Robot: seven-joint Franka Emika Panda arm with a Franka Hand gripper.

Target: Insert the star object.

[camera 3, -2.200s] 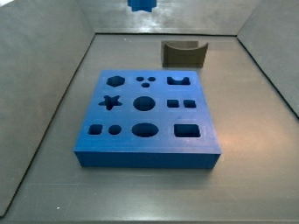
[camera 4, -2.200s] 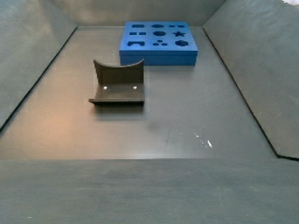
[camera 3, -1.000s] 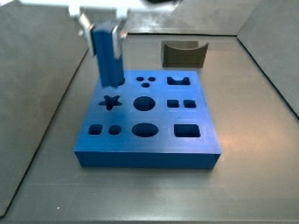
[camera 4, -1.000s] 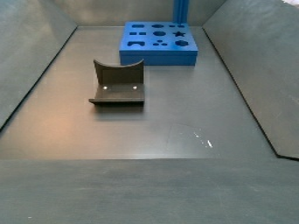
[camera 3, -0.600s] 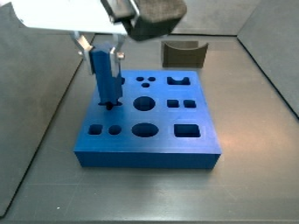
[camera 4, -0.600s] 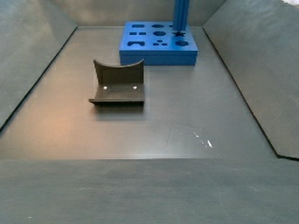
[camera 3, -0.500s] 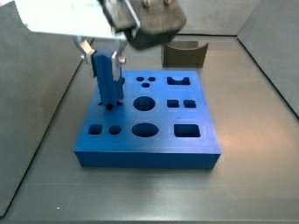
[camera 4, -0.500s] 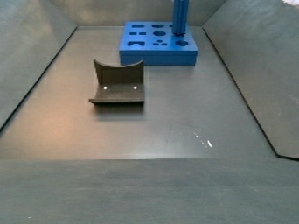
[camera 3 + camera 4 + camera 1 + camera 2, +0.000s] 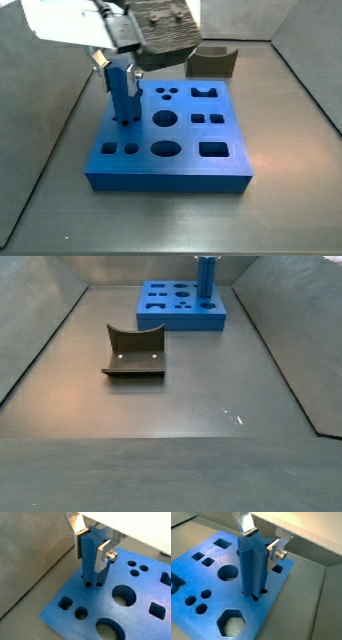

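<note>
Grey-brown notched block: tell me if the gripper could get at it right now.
Probably not yet: the gripper is shut on the blue peg over the holed block. The notched block itself stands clear on the floor.

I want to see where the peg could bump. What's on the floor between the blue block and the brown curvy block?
Nothing: in a side view, bare floor separates the block from the brown block. The gripper holds the peg over the block.

Got a big flat blue block (image 9: pixel 183 135) with shaped holes near one end of the counter, plus a grey-brown curved-notch block (image 9: pixel 135 351) well apart from it.
</note>
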